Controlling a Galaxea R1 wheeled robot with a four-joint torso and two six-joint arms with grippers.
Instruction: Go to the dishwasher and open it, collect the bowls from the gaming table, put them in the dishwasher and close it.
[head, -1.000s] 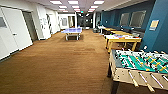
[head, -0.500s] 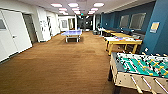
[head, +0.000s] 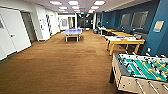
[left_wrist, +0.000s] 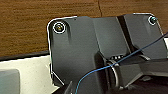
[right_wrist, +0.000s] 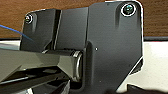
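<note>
Brown wood-grain floor (head: 62, 65), across most of the head view. White walls and a door (head: 11, 35), left edge. Dark blue wall (head: 160, 32) with framed panels, right side. Recessed ceiling lights (head: 73, 3), top centre.

Table-football table (head: 142, 70), green field with rods, lower right corner. Yellow wooden-legged counter (head: 123, 41) bearing colourful items, right of centre, close behind the football table; further counters (head: 110, 30) in a row behind it along the blue wall. Blue table-tennis table (head: 72, 32), centre distance.

Bowls: too small to make out on any counter. Dishwasher: unlocated.

Jaws, left and right: state impossible to tell.
</note>
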